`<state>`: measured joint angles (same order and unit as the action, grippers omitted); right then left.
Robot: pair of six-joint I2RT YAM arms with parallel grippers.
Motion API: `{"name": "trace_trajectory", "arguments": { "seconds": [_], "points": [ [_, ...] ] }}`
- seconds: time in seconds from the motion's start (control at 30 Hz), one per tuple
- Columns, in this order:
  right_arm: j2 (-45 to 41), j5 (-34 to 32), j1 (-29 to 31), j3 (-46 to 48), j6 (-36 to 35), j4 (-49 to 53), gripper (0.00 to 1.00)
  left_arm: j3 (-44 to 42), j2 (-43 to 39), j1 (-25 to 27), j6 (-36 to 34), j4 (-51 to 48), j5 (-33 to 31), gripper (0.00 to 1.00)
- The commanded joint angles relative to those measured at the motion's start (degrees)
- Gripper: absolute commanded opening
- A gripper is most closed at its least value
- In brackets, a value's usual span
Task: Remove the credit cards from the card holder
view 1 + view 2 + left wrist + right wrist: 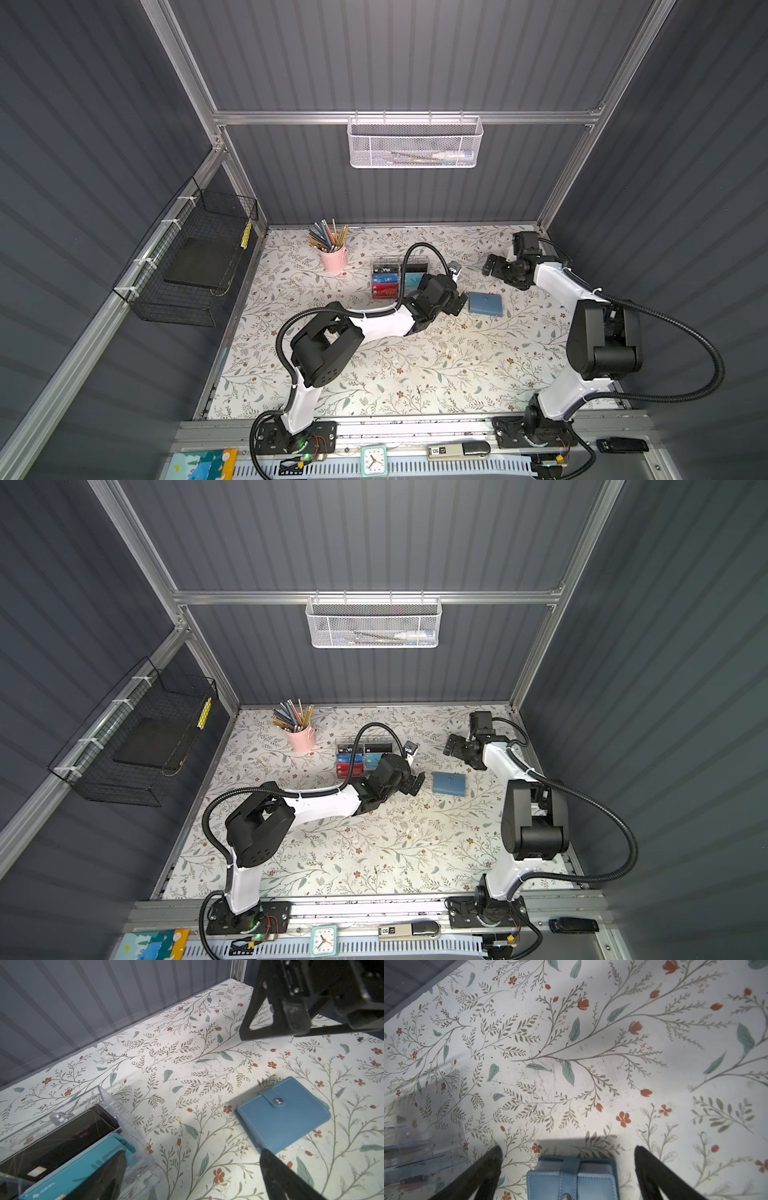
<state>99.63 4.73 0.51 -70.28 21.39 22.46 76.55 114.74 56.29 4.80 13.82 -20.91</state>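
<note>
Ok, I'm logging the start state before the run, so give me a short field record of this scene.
card holder: closed, tab snapped, flat on table
credit cards: visible in rack
left gripper: open, empty, beside holder, not touching
right gripper: open, empty, apart from holder
acrylic rack: holds VIP cards

Matt stitched leather-look card holder (286, 1124) with shiny metal snap (277, 1101), glossy clear plastic rack (116, 1102), smooth matt printed table covering (187, 1059).
</note>
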Motion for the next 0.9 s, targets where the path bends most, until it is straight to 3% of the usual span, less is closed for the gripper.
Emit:
{"name": "trace_trajectory", "arguments": {
  "seconds": [0.0,0.33,0.87],
  "points": [
    [2.93,0.86,0.04,-1.51,-0.91,3.28,0.99,-1.13,-3.09,-0.13,0.56,1.03,-0.05,1.00],
    [5.45,4.21,1.80,-0.18,-1.35,2.95,0.99,-2.65,-4.26,-0.26,0.65,1.84,-0.23,1.00],
    [2.17,6.24,5.80,6.05,-0.34,2.55,0.99,-7.03,-8.27,-0.23,3.32,2.37,-0.21,1.00]
  ]
}}
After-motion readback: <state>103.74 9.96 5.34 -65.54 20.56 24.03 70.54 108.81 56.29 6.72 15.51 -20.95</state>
